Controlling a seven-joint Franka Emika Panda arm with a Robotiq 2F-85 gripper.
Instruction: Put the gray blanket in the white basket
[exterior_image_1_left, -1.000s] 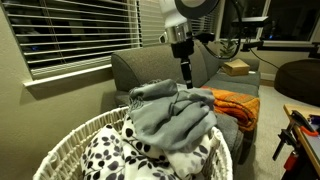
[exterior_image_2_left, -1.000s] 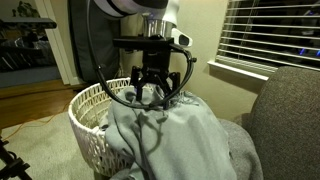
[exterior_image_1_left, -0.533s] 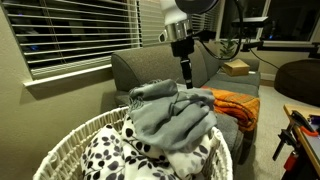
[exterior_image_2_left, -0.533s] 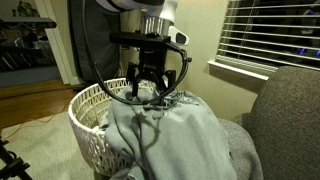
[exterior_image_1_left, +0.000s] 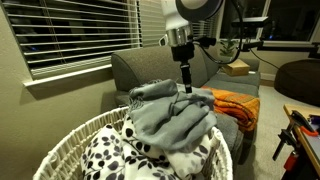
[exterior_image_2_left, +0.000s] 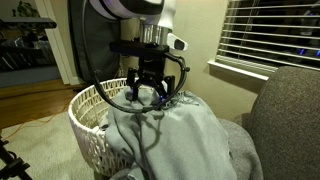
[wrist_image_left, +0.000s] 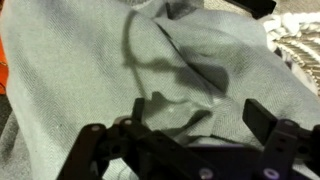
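The gripper (exterior_image_2_left: 149, 98) is wide open over the blanket (exterior_image_2_left: 185, 135), which looks soft and floppy, so pinch a thick fold.

We've got an exterior view low and close behind the white basket (exterior_image_1_left: 60, 145) rim, facing over it to the sofa (exterior_image_1_left: 140, 68) and blinds (exterior_image_1_left: 70, 35). An exterior view sits by the sofa (exterior_image_2_left: 290, 110), facing back across the gray blanket (exterior_image_2_left: 185, 135) toward the basket (exterior_image_2_left: 88, 108). We share basket, blanket, gripper (exterior_image_2_left: 150, 98) in both. Wrist view looks down, very near the blanket (wrist_image_left: 100, 60), gripper (wrist_image_left: 195, 122) at its bottom edge.
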